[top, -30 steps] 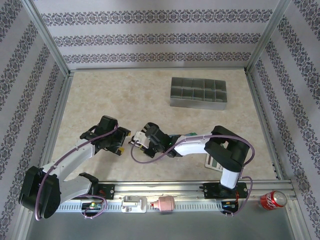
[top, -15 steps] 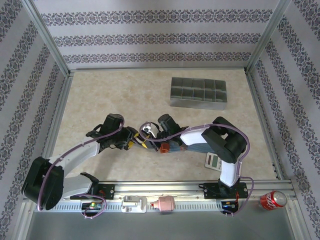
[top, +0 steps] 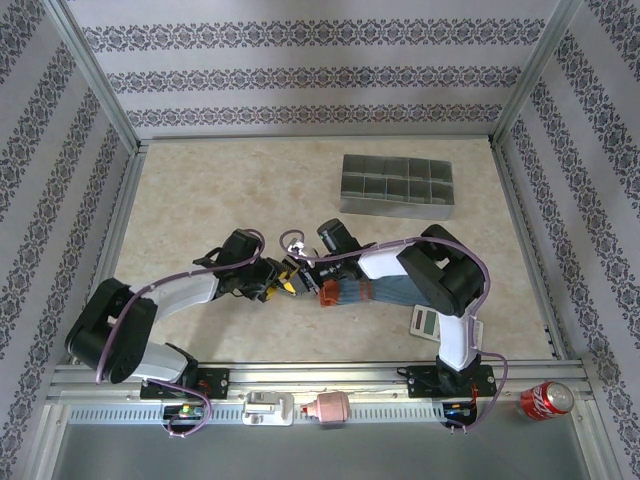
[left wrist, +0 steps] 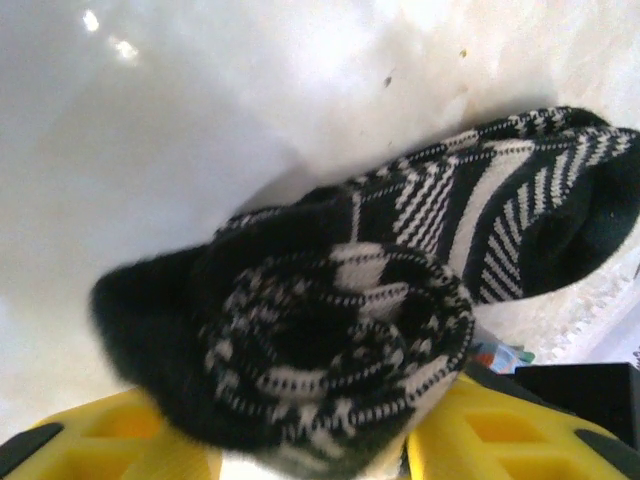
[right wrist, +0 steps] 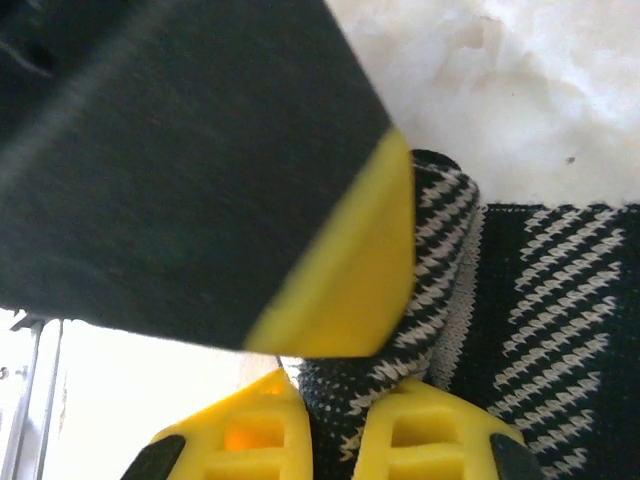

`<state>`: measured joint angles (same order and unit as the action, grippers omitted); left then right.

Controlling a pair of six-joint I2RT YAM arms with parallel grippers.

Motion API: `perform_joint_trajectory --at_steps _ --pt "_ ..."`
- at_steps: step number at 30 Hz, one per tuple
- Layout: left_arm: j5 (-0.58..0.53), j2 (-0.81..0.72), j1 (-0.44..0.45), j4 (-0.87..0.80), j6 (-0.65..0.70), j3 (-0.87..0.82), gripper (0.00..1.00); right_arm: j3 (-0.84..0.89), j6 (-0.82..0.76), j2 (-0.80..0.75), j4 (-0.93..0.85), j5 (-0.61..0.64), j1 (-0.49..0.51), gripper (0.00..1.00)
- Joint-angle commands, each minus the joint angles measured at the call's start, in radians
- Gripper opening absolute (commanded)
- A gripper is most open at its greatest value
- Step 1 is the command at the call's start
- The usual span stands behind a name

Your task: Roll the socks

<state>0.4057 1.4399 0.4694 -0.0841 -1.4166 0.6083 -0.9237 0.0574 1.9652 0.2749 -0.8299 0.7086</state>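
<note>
The black sock with beige stripes (left wrist: pixel 480 210) lies on the pale table, its end wound into a tight roll (left wrist: pixel 340 340). My left gripper (left wrist: pixel 320 445) has that roll between its yellow fingers (left wrist: pixel 120 440), still closing on it. My right gripper (right wrist: pixel 335 420) is shut, pinching the striped fabric of the black sock (right wrist: pixel 540 300), with the left gripper's yellow-padded finger (right wrist: pixel 350 270) right in front of it. From above, the left gripper (top: pixel 278 282) and right gripper (top: pixel 300 272) meet tip to tip. The blue-teal sock (top: pixel 385 292) with its orange cuff (top: pixel 328 293) lies just to their right.
A grey calculator (top: pixel 426 322) sits near the right arm's base. A grey compartment tray (top: pixel 397 185) stands at the back right. A red soda can (top: pixel 545 400) lies outside the table's front rail. Patterned walls enclose the table (top: pixel 200 200).
My left arm has swung right to meet the right gripper, and its jaws have narrowed round the sock roll. The right gripper has shifted slightly right and back, staying shut.
</note>
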Motion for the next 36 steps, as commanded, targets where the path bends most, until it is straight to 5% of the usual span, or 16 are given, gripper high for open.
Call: perform_joint_trajectory --at_steps 1,3,8,11,18,22,28,36 --pt "-0.036 0.096 0.011 -0.038 0.051 0.005 0.40 0.055 0.006 0.117 -0.289 0.142 0.000 0.00" --pt "-0.026 0.133 0.011 -0.083 0.061 0.010 0.28 0.047 -0.012 0.109 -0.302 0.169 -0.001 0.00" --pt "-0.017 0.165 0.017 -0.238 0.099 0.013 0.03 0.041 -0.069 0.017 -0.290 0.266 0.007 0.20" --pt "-0.021 0.156 0.018 -0.288 0.108 0.013 0.00 0.066 -0.137 -0.091 -0.262 0.389 0.044 0.39" --pt "-0.038 0.142 0.018 -0.336 0.106 0.054 0.00 0.211 -0.226 -0.421 -0.138 0.916 0.270 0.62" --pt "-0.030 0.154 0.017 -0.339 0.107 0.075 0.00 0.194 -0.248 -0.415 -0.133 1.183 0.409 0.68" --pt "-0.022 0.163 0.017 -0.347 0.111 0.098 0.00 0.044 -0.329 -0.233 -0.150 1.384 0.478 0.69" --pt "-0.014 0.160 0.017 -0.332 0.099 0.093 0.01 -0.075 -0.398 -0.065 -0.166 1.422 0.476 0.63"
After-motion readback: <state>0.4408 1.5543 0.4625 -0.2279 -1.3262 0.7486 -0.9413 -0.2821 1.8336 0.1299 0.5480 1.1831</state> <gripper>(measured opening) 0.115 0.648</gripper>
